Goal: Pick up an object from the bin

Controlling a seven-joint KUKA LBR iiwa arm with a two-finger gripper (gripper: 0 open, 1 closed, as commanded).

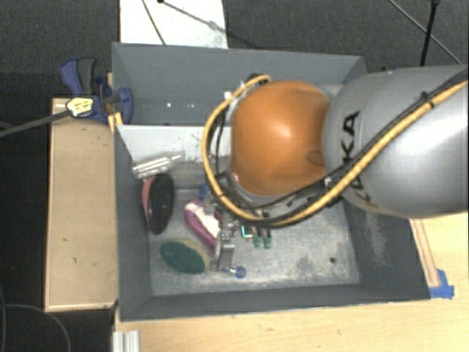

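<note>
My gripper (224, 259) reaches down below the arm's orange cover to the bin floor near the front, left of centre. A pink and white oblong thing (198, 221) lies tilted just to its left, touching or nearly touching it. A dark green oval pad (182, 257) lies flat at the front left, close beside the gripper. A small blue bit (239, 272) sits on the floor just right of the gripper's tip. Small green parts (261, 239) show just under the cover to the gripper's right; whether they lie loose I cannot tell.
A black oval thing with a red edge (157, 203) lies by the left wall. A silver metal piece (155, 166) rests behind it at the back left. The arm and its cover hide the bin's middle and back right. Bare floor shows at the front right.
</note>
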